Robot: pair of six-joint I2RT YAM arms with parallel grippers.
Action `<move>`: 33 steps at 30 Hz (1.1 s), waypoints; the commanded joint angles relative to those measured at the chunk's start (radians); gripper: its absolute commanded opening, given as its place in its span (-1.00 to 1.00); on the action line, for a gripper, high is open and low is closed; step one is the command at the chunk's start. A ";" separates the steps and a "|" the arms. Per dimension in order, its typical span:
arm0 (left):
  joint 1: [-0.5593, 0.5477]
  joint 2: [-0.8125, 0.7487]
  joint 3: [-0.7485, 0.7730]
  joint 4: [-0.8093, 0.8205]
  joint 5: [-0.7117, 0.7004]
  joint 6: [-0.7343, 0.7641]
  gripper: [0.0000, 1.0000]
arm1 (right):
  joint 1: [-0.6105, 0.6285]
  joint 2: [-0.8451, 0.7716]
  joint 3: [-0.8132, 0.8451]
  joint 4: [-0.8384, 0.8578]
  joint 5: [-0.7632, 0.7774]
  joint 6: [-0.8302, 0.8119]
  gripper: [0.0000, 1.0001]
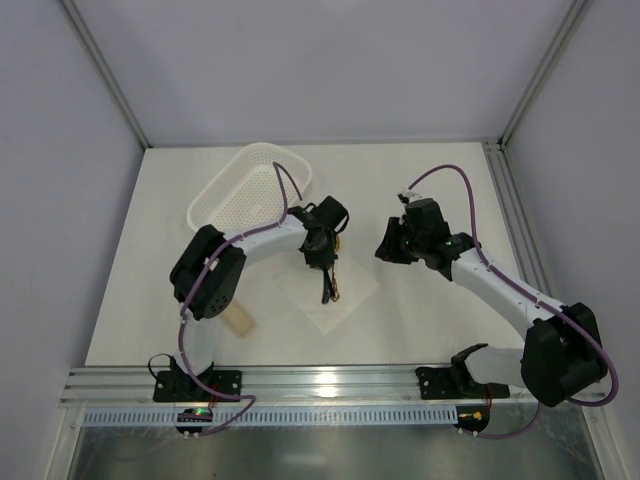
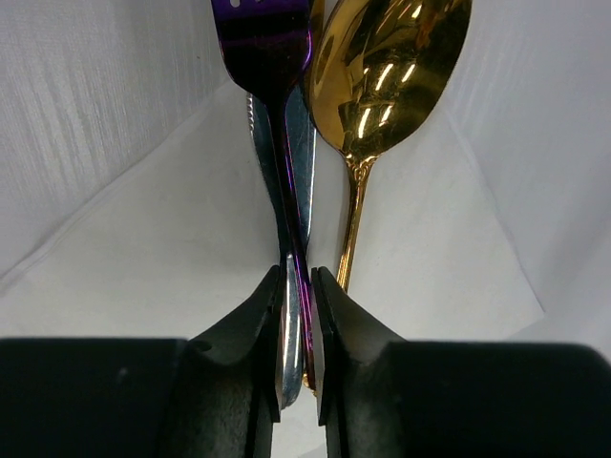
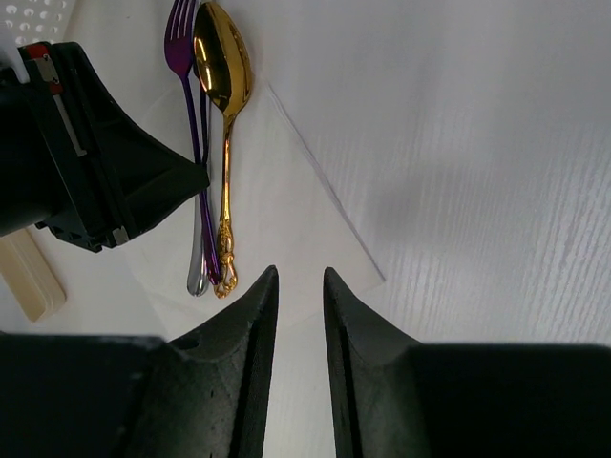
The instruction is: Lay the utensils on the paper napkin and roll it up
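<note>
seeing the utensils point(image 3: 226, 162) pinched in our left fingers point(image 2: 277, 298) and lying on the napkin point(image 3: 296, 219), we should let go gently, lifting straight up; our right fingers point(image 3: 265, 305) hang parted, empty.

The gold spoon point(image 2: 391, 76) was mirror-glossy metal. The fork point(image 2: 267, 48) was polished purple metal, and the grey knife point(image 2: 305, 162) a duller silvery metal. The paper napkin point(image 2: 162, 258) looked matt and smooth, the table point(image 3: 477, 143) matt white and finely grained.
</note>
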 commanded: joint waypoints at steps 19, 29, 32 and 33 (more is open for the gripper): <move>0.262 -0.609 -0.251 -0.085 0.047 0.075 -0.41 | 0.552 0.028 0.015 0.042 0.335 -0.315 0.16; 0.351 -0.807 -0.310 -0.147 0.209 0.128 0.66 | 0.741 0.150 -0.007 0.079 0.437 -0.363 0.37; 0.354 -0.839 -0.320 -0.170 0.178 0.133 0.71 | 0.804 0.205 0.016 0.067 0.446 -0.354 0.43; 0.367 -0.847 -0.325 -0.181 0.170 0.132 0.73 | 0.821 0.248 0.027 0.064 0.463 -0.355 0.44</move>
